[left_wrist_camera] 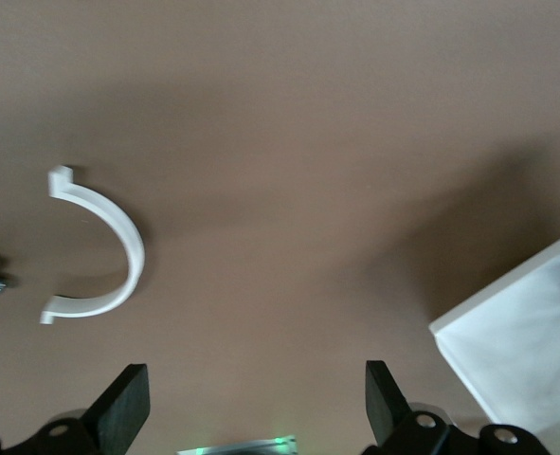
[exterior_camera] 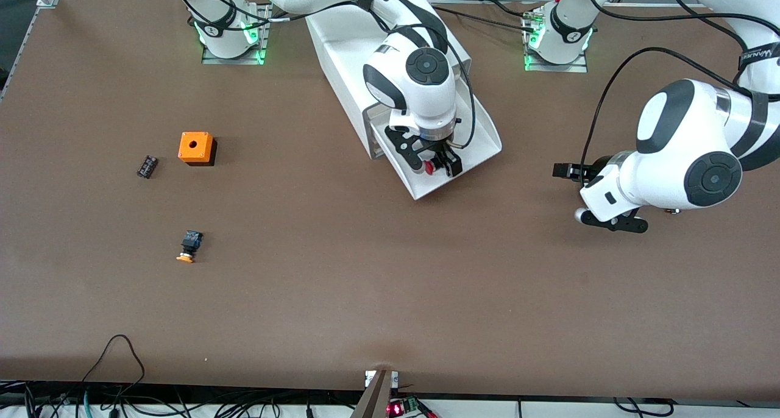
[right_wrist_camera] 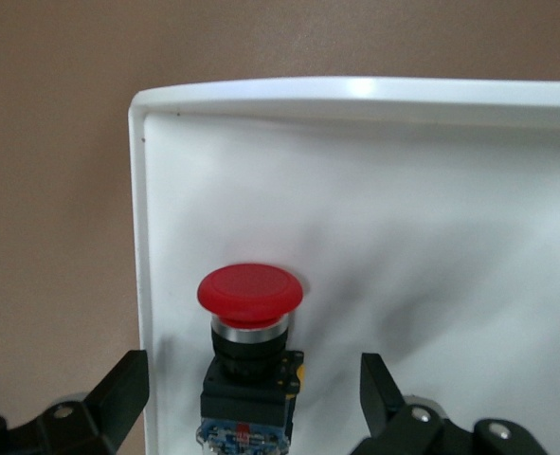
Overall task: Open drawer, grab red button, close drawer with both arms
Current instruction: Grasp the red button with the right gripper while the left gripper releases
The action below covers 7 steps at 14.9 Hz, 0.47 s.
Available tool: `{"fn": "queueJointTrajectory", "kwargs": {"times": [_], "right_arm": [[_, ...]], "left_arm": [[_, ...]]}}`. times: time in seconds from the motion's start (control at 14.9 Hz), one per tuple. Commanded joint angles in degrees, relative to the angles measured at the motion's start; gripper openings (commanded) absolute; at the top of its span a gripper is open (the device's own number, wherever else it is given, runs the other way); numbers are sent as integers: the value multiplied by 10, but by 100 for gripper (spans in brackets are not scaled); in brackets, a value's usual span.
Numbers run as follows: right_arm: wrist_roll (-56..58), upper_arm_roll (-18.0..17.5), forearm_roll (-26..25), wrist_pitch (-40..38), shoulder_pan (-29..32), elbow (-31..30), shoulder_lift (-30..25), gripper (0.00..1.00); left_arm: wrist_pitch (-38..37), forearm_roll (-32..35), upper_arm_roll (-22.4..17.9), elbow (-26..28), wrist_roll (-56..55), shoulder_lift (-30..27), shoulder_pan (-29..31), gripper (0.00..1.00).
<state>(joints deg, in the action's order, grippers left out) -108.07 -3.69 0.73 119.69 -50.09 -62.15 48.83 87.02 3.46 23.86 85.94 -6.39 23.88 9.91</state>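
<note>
The drawer (exterior_camera: 481, 134) stands pulled out of the white cabinet (exterior_camera: 341, 52), near the robots' bases at mid-table. The red-capped button (exterior_camera: 429, 167) lies in it near its front edge. My right gripper (exterior_camera: 434, 164) is down in the drawer, open, with the button between its fingers. In the right wrist view the button (right_wrist_camera: 251, 294) lies on the drawer floor (right_wrist_camera: 403, 218), and the gripper (right_wrist_camera: 256, 398) has a gap on each side of it. My left gripper (exterior_camera: 570, 194) waits open and empty over bare table, toward the left arm's end, and it also shows in the left wrist view (left_wrist_camera: 256, 408).
An orange cube with a hole (exterior_camera: 196, 148), a small black part (exterior_camera: 147, 166) and an orange-capped button (exterior_camera: 190, 245) lie toward the right arm's end. A white C-shaped piece (left_wrist_camera: 109, 246) lies on the table in the left wrist view, with a drawer corner (left_wrist_camera: 521, 351) at its edge.
</note>
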Motion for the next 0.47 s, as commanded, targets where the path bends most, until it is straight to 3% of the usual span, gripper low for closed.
{"fn": "queueJointTrajectory", "kwargs": {"times": [0.0, 0.13, 0.2, 0.27, 0.4], "right_arm": [[-3, -2, -3, -1, -4, 20, 9, 61], [-3, -9, -3, -1, -4, 21, 9, 21], [-3, -10, -3, -2, -3, 21, 9, 6], [-2, -11, -3, -2, -3, 22, 7, 0], [-3, -12, -3, -13, -4, 24, 2, 0]], "left_arm": [[-12, 20, -6, -21, -7, 21, -9, 100], [-2, 17, -7, -34, -3, 35, -3, 100], [-2, 18, -7, -45, -3, 47, -2, 100], [-2, 15, -7, -47, -4, 52, 0, 100], [-2, 16, -7, -47, -5, 53, 1, 100]]}}
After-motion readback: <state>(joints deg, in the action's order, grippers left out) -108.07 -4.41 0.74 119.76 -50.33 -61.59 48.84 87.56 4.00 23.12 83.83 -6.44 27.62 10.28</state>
